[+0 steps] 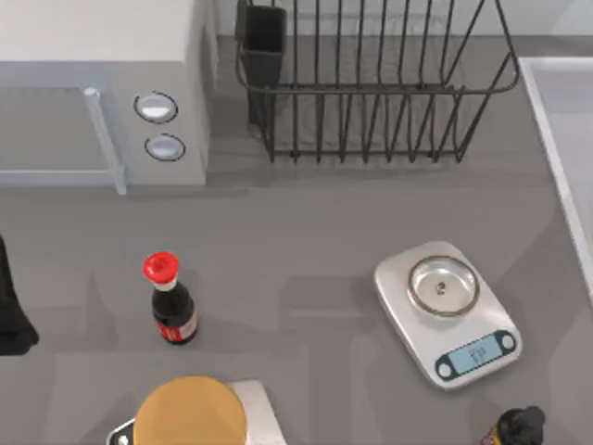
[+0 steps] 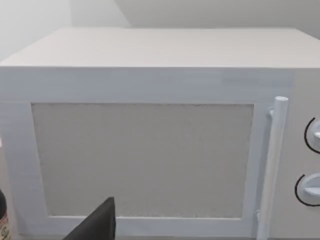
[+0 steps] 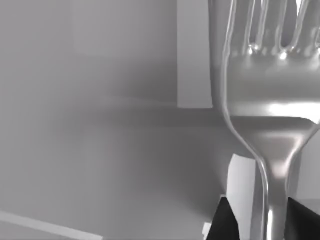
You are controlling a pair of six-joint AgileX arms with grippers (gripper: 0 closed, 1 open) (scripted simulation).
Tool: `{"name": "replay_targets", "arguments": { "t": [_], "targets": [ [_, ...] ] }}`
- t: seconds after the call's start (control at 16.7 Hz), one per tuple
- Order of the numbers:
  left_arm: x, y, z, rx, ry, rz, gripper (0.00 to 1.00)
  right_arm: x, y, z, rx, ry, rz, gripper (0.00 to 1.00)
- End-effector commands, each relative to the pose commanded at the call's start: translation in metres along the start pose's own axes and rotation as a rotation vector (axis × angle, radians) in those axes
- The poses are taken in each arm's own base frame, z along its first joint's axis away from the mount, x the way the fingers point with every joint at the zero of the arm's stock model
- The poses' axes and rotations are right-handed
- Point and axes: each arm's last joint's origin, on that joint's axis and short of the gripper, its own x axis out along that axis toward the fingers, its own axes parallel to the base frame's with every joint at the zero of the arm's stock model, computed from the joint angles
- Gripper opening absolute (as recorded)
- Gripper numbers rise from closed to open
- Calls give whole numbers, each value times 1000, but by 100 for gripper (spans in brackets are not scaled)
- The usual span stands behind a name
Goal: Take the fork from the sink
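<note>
The fork [image 3: 272,115] is a shiny silver one, seen very close in the right wrist view with its tines pointing away from the wrist. My right gripper [image 3: 265,226] is shut on the fork's thin neck, a dark finger [image 3: 224,222] on either side. Pale grey surfaces lie behind the fork, and I cannot tell whether it touches them. The sink [image 1: 567,130] is the pale basin with a lighter rim at the table's right edge. My left arm [image 1: 11,311] is parked at the table's left edge, facing the microwave [image 2: 150,150].
The white microwave [image 1: 102,83] stands at the back left, with a black wire dish rack [image 1: 371,83] beside it. A kitchen scale [image 1: 447,311] lies right of centre and a red-capped cola bottle [image 1: 170,301] left of centre. Near the front edge are an orange round object [image 1: 190,413] and a dark bottle [image 1: 514,426].
</note>
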Motion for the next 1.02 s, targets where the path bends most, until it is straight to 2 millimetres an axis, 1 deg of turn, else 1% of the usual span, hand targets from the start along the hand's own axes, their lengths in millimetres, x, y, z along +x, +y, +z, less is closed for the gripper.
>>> {"name": "replay_targets", "arguments": {
  "t": [0.36, 0.42, 0.54, 0.66, 0.78, 1.02],
  "targets": [
    [0, 0, 0, 0, 0, 0, 100, 0, 0, 0, 0, 0, 0, 0],
    [0, 0, 0, 0, 0, 0, 100, -23, 0, 5, 9, -45, 0, 0],
    [0, 0, 0, 0, 0, 0, 100, -28, 0, 6, 9, -47, -1, 0],
    [0, 0, 0, 0, 0, 0, 100, -46, -2, 10, 9, -50, -2, 0],
    [0, 0, 0, 0, 0, 0, 100, -74, -3, 13, 9, -43, 0, 0],
    [0, 0, 0, 0, 0, 0, 100, -140, -1, 9, 9, -27, 6, 0]
  ]
}}
